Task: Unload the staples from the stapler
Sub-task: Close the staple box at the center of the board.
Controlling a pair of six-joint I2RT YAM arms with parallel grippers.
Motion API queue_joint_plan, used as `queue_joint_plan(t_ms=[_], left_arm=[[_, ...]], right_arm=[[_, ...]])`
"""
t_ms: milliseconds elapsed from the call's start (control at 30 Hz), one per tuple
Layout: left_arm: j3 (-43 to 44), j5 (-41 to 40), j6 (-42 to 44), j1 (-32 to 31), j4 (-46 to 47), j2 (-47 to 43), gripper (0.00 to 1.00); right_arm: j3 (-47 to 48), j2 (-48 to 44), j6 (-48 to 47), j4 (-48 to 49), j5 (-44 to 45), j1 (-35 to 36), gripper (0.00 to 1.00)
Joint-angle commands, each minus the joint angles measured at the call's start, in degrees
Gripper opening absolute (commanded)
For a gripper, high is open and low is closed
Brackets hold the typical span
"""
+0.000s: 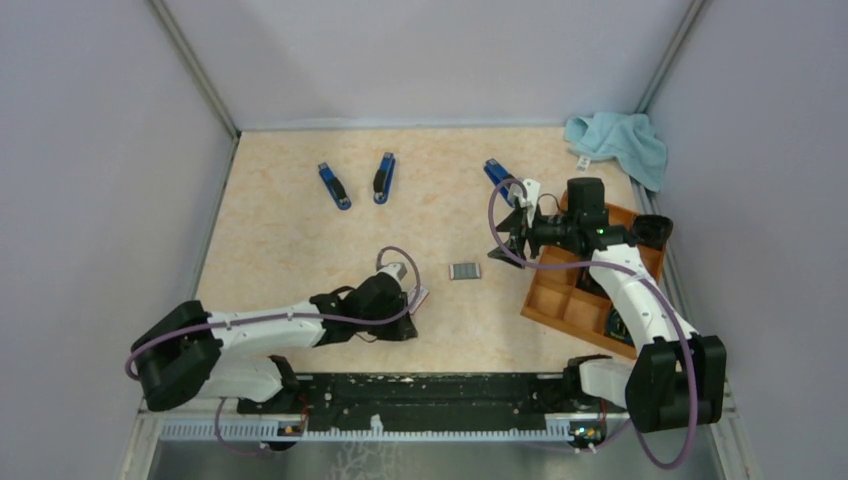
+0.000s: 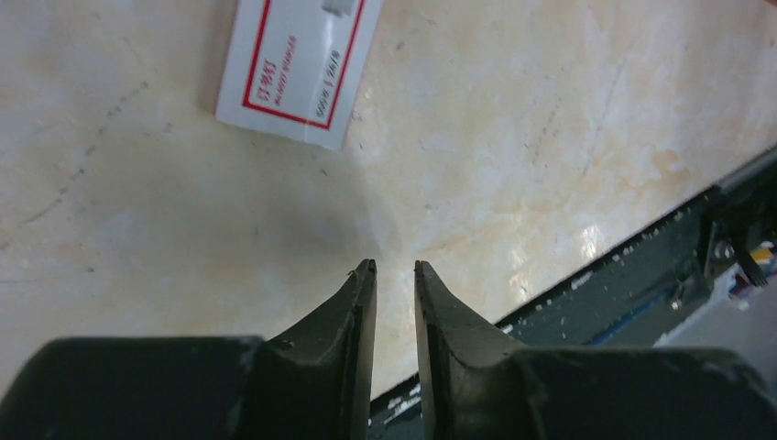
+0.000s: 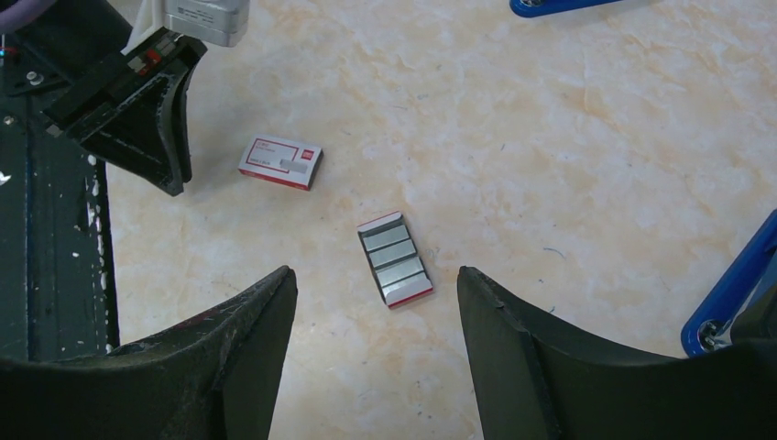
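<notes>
Hovering wide open and empty, right fingers (image 3: 229,367) face staples (image 3: 394,259), likely light and brittle; pinch long sides. Left fingers (image 2: 348,330) sit barely parted, empty.

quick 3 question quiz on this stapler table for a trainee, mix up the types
1. How many blue staplers lie on the table?
2. True or false: the right gripper is clamped on a stapler.
3. Which thing lies closest to the left gripper? a) the white box with red label b) the cloth c) the wooden tray

Key
1. Three.
2. False: its jaws stand wide apart with nothing between them.
3. a
</notes>
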Motion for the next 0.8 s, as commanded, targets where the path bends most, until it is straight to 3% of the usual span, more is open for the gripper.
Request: queue_joint_plan(t_ms=[0, 167, 567, 767], left_arm=[[5.83, -6.26, -0.13, -0.21, -5.95, 5.96, 0.28], [9.03, -10.09, 1.76, -0.12, -7.38, 10.41, 0.29], [22.15, -23.64, 4.04, 0.29, -22.70, 23.91, 0.27], [24.79, -24.97, 9.62, 2.97, -20.95, 26.13, 0.26]], right_arm=[[0.36, -1.88, -1.50, 0.60, -2.22, -0.32, 0.65], [0.40, -1.83, -1.77, 0.39, -2.12, -0.26, 0.65], [0.54, -2.14, -2.26, -0.05, -2.16, -0.27, 0.65], [0.61, -2.18, -2.39, -0.24, -2.24, -0.26, 0.65]])
